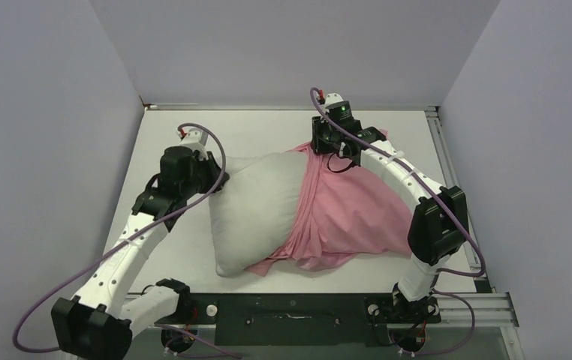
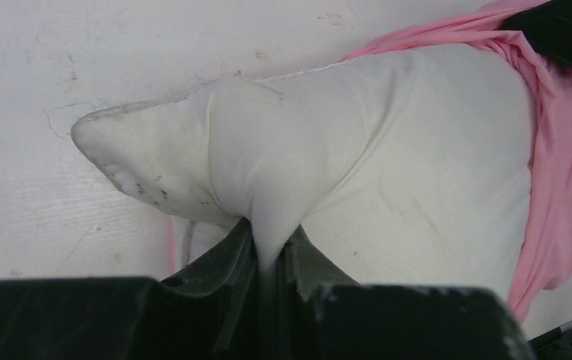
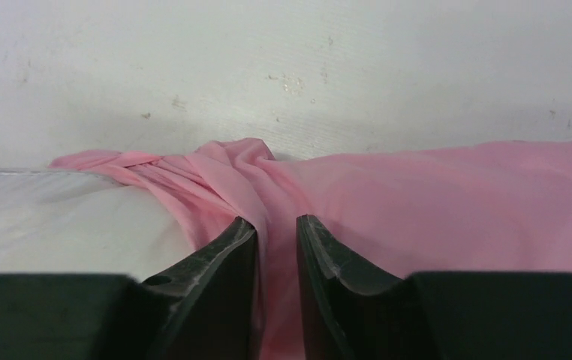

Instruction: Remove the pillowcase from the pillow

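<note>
From above, we see the pillow (image 1: 257,214) lying mid-frame on the table (image 1: 193,131). Its white left half is bare and its right half sits inside the pillowcase (image 1: 354,214), which is bunched into a ridge of folds across the middle. The left pincer (image 1: 218,180) meets the pillow's upper left corner. The right pincer (image 1: 335,155) sits on the pink cloth at the top centre of the frame. From here both sets of fingers are too small for us to read, perhaps hidden by the wrists.

In the left wrist view, the left pincer (image 2: 270,236) is closed on a pinch of white pillow fabric at the bottom centre, drawn into a taut peak. The pillow's corner points left, with dark specks on it. The pink pillowcase runs down the right edge.

In the right wrist view, the right pincer (image 3: 275,225) is opening, with a fold of pillowcase loose between its fingers at the bottom centre. Bare pillow shows at lower left, and the table fills the upper half.
</note>
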`<control>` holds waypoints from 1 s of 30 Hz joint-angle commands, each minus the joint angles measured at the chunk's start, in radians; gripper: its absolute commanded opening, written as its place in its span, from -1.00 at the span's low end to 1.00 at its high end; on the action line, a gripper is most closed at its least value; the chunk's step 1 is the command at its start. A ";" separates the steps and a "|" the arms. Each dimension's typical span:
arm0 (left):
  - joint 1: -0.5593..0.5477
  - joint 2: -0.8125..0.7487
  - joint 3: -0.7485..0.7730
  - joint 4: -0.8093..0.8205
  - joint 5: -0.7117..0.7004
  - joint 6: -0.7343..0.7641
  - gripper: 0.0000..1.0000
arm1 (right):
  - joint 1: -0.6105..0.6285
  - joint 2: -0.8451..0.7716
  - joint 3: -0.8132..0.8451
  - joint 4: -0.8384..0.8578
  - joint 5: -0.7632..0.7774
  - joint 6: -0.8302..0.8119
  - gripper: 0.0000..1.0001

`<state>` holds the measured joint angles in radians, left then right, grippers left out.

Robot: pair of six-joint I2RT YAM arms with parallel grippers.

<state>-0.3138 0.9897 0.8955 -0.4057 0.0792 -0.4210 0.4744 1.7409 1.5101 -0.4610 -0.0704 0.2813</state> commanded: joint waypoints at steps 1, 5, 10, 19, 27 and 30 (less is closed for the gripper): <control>0.037 0.111 0.168 0.014 -0.079 0.055 -0.98 | 0.023 -0.043 0.079 0.075 0.004 -0.030 -0.34; 0.062 0.176 0.269 0.000 -0.084 0.078 -0.80 | 0.065 -0.119 0.036 0.067 0.003 -0.061 0.10; 0.067 0.144 0.282 -0.006 -0.125 0.133 -0.27 | 0.095 -0.267 -0.115 0.052 0.007 -0.067 0.47; 0.014 -0.015 0.182 -0.055 -0.156 0.312 0.41 | 0.106 -0.499 -0.425 -0.037 -0.180 -0.042 0.88; -0.136 -0.207 0.033 -0.102 -0.158 0.406 0.48 | 0.109 -0.587 -0.548 -0.160 -0.339 -0.056 0.87; -0.143 -0.259 0.000 -0.129 -0.109 0.404 0.51 | 0.109 -0.568 -0.562 -0.226 -0.335 -0.084 0.82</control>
<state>-0.4446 0.7914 0.9222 -0.5060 -0.0742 -0.0582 0.5770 1.1877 0.9642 -0.5884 -0.3447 0.2237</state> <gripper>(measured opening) 0.747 0.922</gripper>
